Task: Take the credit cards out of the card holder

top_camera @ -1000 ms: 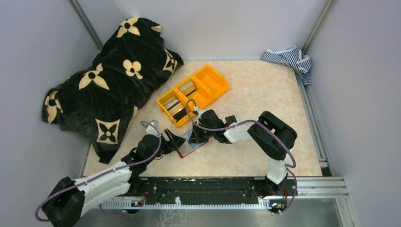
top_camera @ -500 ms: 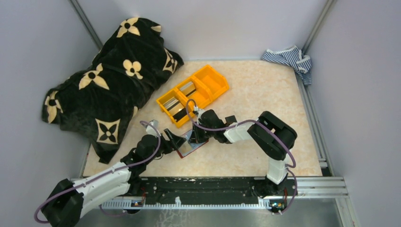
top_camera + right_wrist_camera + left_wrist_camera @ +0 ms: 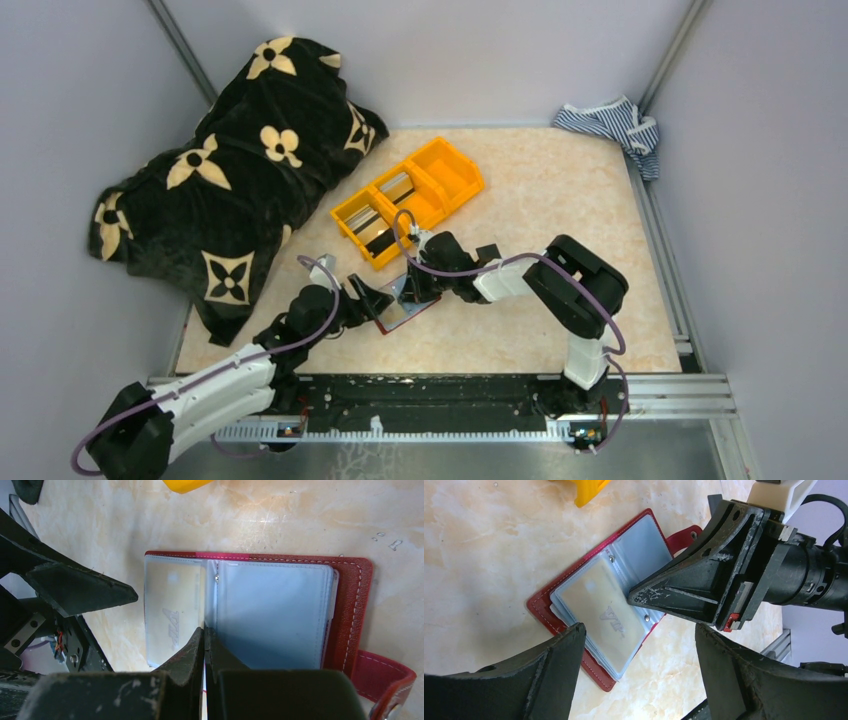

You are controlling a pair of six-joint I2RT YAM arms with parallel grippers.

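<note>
The dark red card holder (image 3: 400, 312) lies open on the table, its light blue pockets facing up. It also shows in the left wrist view (image 3: 541, 611) and the right wrist view (image 3: 350, 605). A pale beige credit card marked VIP (image 3: 604, 610) (image 3: 170, 605) sits in one pocket. My right gripper (image 3: 413, 290) (image 3: 205, 629) is shut, its tips resting on the holder's middle fold (image 3: 639, 597). My left gripper (image 3: 368, 298) (image 3: 639, 630) is open, low over the holder's card side. Several more cards (image 3: 398, 186) (image 3: 372, 228) stand in the orange bin.
An orange three-compartment bin (image 3: 455, 170) stands just behind the holder. A black blanket with beige flowers (image 3: 230, 170) fills the back left. A striped cloth (image 3: 612, 125) lies in the back right corner. Grey walls close in both sides.
My left arm's elbow has dropped slightly toward the near edge. Both grippers and the card holder stay where they were.
</note>
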